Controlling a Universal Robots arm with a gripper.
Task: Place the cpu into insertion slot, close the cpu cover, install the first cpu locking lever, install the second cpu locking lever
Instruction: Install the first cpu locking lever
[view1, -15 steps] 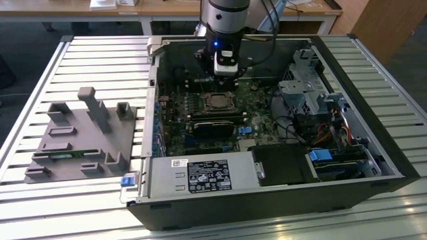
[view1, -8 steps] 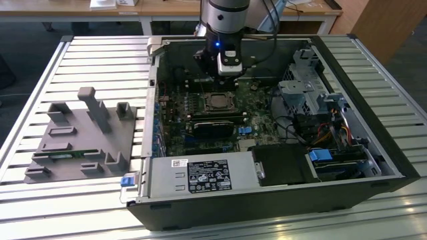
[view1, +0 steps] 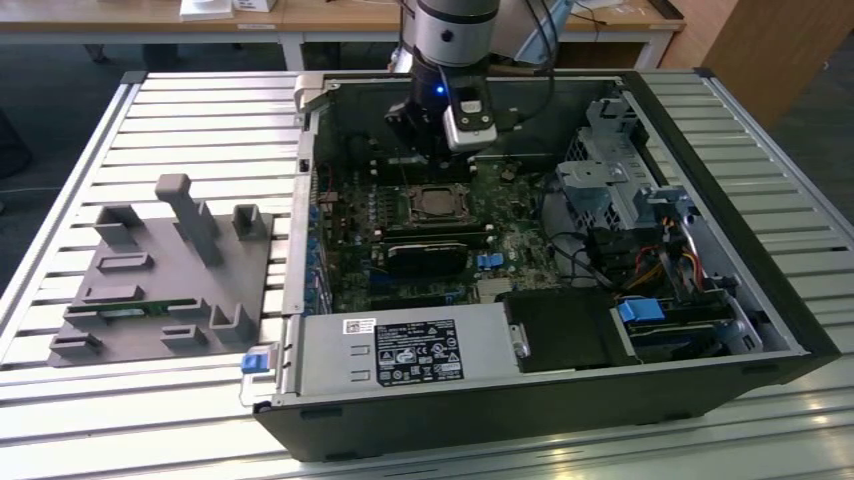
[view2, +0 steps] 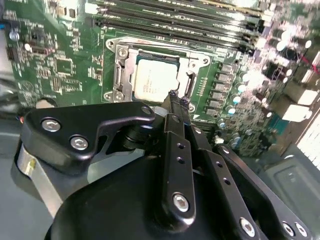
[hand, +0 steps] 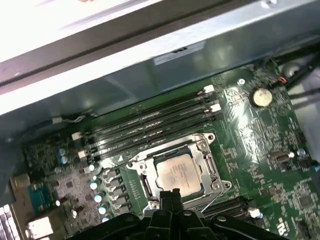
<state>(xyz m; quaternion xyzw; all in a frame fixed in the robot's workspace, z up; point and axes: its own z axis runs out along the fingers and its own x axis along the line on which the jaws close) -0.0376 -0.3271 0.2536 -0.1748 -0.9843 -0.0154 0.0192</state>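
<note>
CPU (view2: 154, 80) lies flat in its socket on the green board (view2: 60, 65), its dull grey top showing through the square window of the CPU cover (view2: 120, 75). In both wrist views the silvery cover frame appears to be down around the chip. I cannot tell whether it is latched, because the thin lever wires along its edges are hard to follow.

The gripper (view2: 178, 97) hangs just over one edge of the socket, with its black fingertips (hand: 172, 194) close to the frame. Whether they touch it is unclear. The jaws stand narrow, the two tips almost together, with nothing held between them.

In the exterior view the arm (view1: 451, 30) comes down from twelve o'clock into the open computer case (view1: 534, 415). The socket sits near the middle of the case, at six o'clock from the gripper. Long memory slots (hand: 150, 120) run just beside the socket. The power supply box (view1: 400, 350) lies at six o'clock from the socket, and the metal drive cage (view1: 607, 170) stands at about two o'clock. A grey plastic fixture (view1: 160, 270) rests on the slatted table (view1: 107, 400) at nine o'clock from the case, well apart from the gripper.
</note>
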